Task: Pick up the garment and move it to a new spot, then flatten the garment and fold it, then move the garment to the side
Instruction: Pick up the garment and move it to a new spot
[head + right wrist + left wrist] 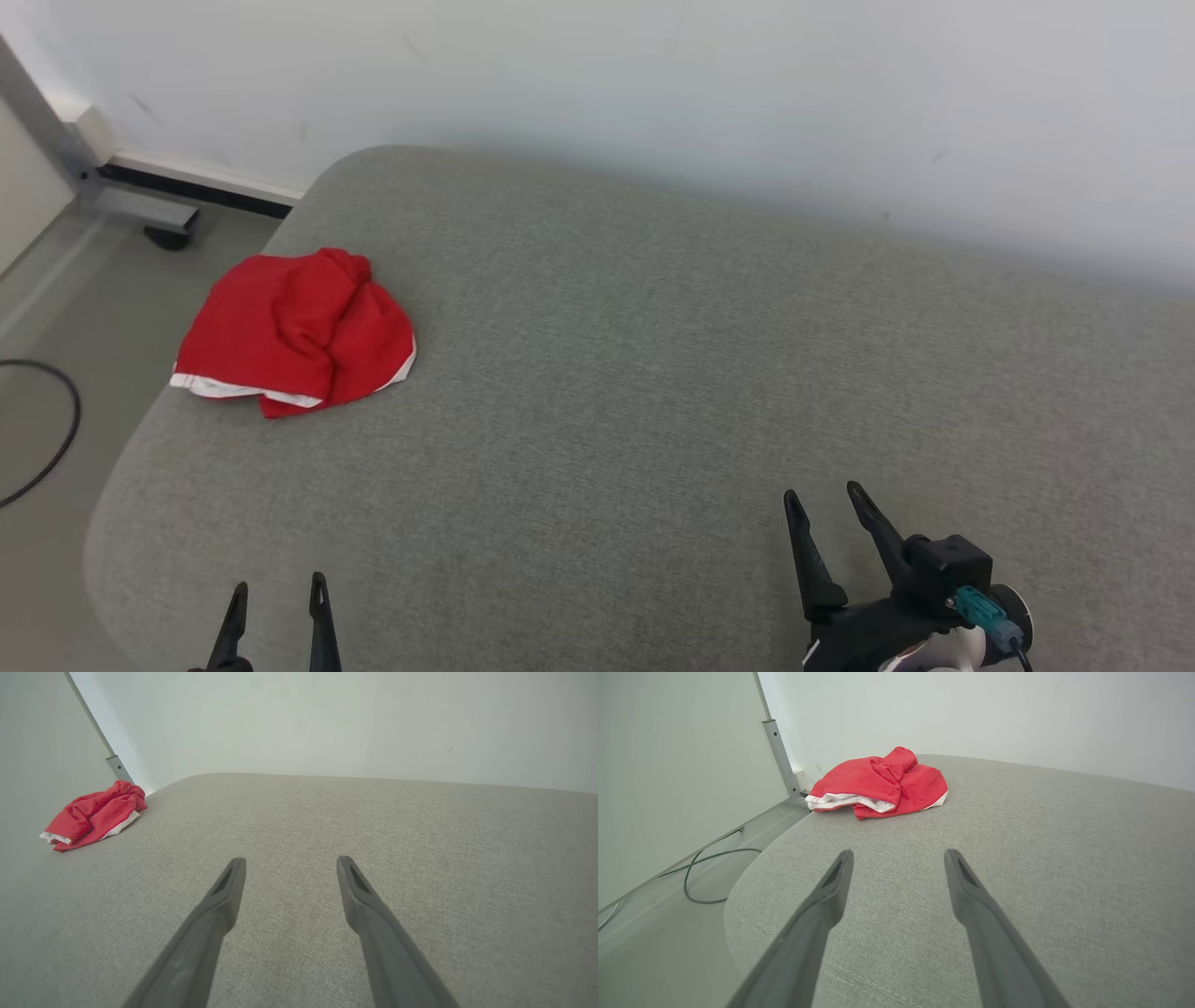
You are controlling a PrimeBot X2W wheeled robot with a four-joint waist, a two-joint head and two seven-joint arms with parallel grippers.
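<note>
Find red garment (294,331) bunched at 10 o'clock by left edge of grey cushion (653,373); read left gripper (280,581) at 7 o'clock and right gripper (822,490) at 5 o'clock as spread wide, empty, well clear, presumably staged for pickup.

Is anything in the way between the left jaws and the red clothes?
No, nothing visible. Just bare grey cushion lies between the open left jaws and the crumpled red garment, which sits near the cushion's left edge.
</note>
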